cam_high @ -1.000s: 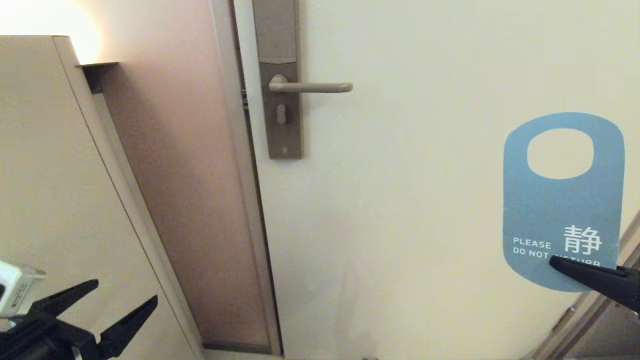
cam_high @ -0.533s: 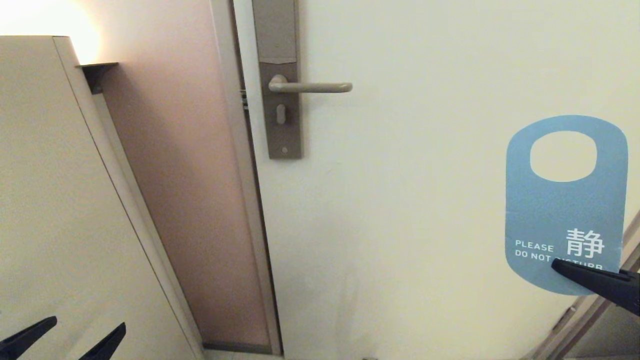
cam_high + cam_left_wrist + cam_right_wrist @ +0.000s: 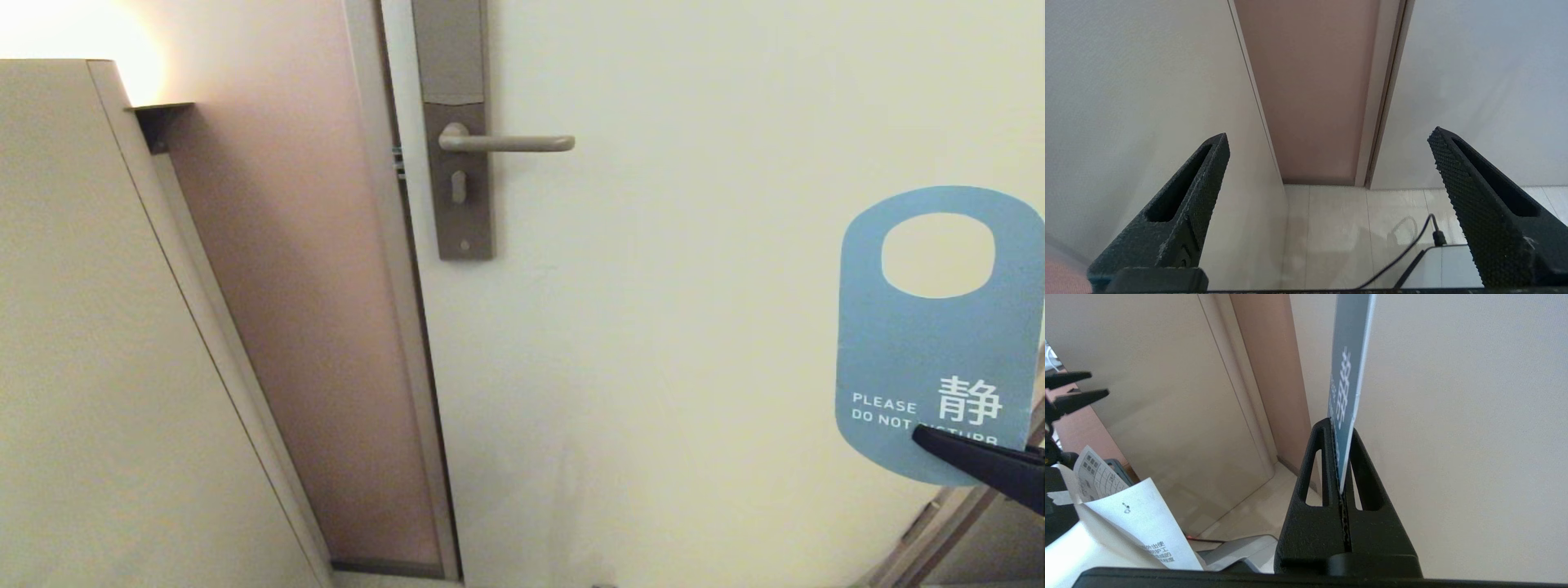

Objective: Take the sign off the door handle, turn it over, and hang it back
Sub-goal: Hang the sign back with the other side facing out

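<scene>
The sign [image 3: 935, 343] is held upright at the far right, away from the door, its blue "PLEASE DO NOT DISTURB" face towards me and its oval hole on top. My right gripper [image 3: 922, 435] is shut on the sign's lower edge; in the right wrist view the sign [image 3: 1349, 375] stands edge-on between the closed fingers [image 3: 1340, 428]. The door handle [image 3: 506, 143] is bare, a beige lever on a grey-brown lock plate [image 3: 457, 131]. My left gripper [image 3: 1329, 141] is open and empty, out of the head view, low and pointing nearly level towards the pinkish panel by the door frame.
A cream door [image 3: 694, 327] fills the right half. A beige cabinet side [image 3: 98, 327] stands at the left, with a pinkish wall panel [image 3: 302, 327] between it and the door frame. A cable [image 3: 1404, 253] and the robot's base lie on the tiled floor.
The left gripper has dropped out of the bottom left of the head view. The right gripper has carried the sign a little further right.
</scene>
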Robot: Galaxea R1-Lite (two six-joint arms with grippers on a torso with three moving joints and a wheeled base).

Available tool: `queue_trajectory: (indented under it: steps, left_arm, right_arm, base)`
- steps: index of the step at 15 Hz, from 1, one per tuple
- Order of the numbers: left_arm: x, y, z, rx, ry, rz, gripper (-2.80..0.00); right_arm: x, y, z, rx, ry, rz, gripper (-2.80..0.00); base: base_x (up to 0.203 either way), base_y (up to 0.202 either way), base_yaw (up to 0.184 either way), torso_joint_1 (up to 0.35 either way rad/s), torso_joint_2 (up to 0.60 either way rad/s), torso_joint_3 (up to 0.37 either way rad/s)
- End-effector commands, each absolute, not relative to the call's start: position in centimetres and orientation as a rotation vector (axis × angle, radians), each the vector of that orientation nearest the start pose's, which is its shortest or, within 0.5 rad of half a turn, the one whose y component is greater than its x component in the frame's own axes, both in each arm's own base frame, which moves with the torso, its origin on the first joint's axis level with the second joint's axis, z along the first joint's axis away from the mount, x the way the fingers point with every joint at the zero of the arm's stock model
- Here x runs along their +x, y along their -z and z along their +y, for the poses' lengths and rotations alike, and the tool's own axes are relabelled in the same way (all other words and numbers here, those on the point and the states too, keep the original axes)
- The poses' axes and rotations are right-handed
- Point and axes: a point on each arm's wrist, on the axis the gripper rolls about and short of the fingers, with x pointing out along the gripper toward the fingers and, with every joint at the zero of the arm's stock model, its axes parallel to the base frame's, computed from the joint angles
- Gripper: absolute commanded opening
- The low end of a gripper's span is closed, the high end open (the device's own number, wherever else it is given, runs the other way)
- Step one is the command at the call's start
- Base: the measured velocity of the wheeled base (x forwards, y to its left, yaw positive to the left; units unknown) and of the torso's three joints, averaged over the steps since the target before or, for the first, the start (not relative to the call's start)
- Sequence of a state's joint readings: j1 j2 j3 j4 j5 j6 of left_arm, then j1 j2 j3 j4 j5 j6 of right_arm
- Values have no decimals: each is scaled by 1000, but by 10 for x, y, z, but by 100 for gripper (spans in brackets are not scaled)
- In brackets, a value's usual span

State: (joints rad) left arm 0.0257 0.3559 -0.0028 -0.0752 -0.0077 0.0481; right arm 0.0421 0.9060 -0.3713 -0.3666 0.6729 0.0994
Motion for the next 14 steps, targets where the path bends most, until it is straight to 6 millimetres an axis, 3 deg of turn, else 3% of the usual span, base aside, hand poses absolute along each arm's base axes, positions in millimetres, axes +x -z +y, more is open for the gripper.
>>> queue_trajectory:
  steps: [1,5,14]
  left_arm:
    - [-7,-83,0,47,-8,159,0]
    - [-22,-76,0,56,12,15,0]
    - [-23,-76,0,27,3,5,0]
  right_arm:
    - [95,-198,18,141,-711,176,-280]
    - [87,-196,17,135,-691,154,-280]
    - [67,-182,16,129,-641,131,-280]
  base:
    - [0,0,0,0,0,0]
    - [0,0,0,0,0,0]
    - [0,0,0,0,0,0]
